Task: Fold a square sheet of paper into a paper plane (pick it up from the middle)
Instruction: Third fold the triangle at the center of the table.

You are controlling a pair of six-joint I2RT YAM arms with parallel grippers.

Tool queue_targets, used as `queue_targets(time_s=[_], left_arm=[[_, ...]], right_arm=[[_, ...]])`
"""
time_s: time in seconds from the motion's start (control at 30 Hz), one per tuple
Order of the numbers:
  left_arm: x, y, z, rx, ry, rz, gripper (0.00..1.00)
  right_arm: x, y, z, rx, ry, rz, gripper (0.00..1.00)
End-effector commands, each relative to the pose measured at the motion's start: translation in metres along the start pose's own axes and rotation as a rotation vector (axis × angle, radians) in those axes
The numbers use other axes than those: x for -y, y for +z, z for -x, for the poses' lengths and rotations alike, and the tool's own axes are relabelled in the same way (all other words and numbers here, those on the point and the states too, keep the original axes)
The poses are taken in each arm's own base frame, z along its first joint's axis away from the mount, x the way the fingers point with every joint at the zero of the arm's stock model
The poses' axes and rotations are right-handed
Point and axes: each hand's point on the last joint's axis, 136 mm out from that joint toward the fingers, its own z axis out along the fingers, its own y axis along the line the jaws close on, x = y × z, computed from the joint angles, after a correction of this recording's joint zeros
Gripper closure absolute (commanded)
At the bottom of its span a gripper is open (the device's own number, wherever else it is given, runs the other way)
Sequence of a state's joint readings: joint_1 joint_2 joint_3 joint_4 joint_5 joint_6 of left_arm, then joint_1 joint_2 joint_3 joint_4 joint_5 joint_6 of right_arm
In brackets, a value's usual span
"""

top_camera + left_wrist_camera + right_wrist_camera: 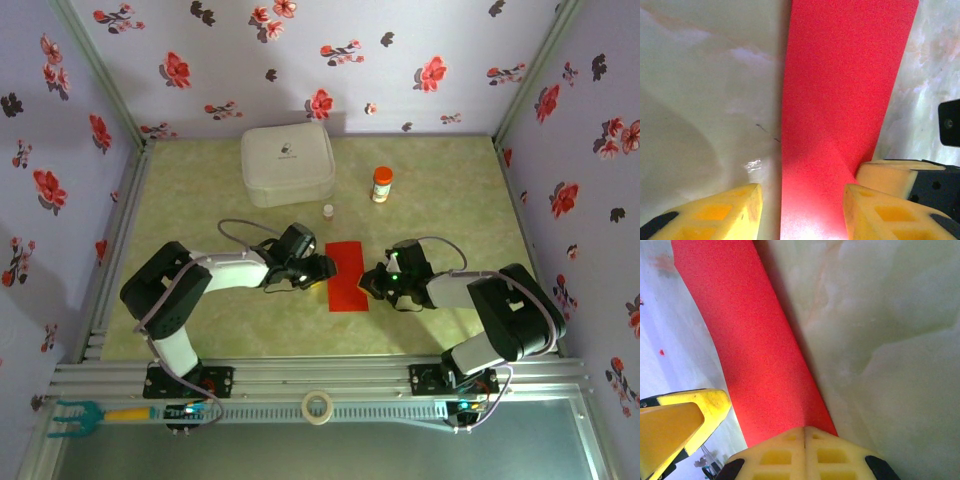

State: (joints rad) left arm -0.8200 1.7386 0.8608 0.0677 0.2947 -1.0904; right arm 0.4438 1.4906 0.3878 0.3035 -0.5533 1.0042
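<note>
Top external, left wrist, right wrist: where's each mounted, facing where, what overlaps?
Top external: above and behind the arms, looking down on the table; both arms show, left pincer and right pincer flanking the red paper.
Left wrist: on the left wrist, looking past its open yellow fingers at paper and table; right pincer's tip at right.
Right wrist: on the right wrist, looking past its shut fingers along the paper; a left finger at left.
Shared: all three see the paper; each wrist view catches the other pincer.
</note>
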Motion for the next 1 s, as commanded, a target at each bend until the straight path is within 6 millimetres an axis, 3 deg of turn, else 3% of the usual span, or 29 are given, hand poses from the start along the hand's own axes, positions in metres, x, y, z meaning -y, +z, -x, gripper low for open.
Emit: queue_targets(time_s=[0.0,0.37,0.5,0.77,0.97], left_arm=[[-0.003,0.004,-0.004,-0.026,0.007,-0.012,0.55],[-0.008,0.01,-0.008,-0.056,-0.008,0.008,0.58],[0.0,0.011,-0.009,-0.059,-0.006,-0.044,0.65],[-0.001,0.01,-0.009,-0.058,-0.013,-0.049,0.7],[0.001,0.005,-0.007,-0.041,-0.011,-0.059,0.8]], right_arm=[[0.045,0.002,-0.012,-0.008,0.103,-0.138,0.93],[0.043,0.003,-0.013,-0.012,0.103,-0.12,0.93],[0.043,0.003,-0.015,-0.017,0.106,-0.116,0.93],[0.035,0.003,-0.012,-0.02,0.1,-0.093,0.92],[0.032,0.003,-0.012,-0.022,0.093,-0.08,0.9]])
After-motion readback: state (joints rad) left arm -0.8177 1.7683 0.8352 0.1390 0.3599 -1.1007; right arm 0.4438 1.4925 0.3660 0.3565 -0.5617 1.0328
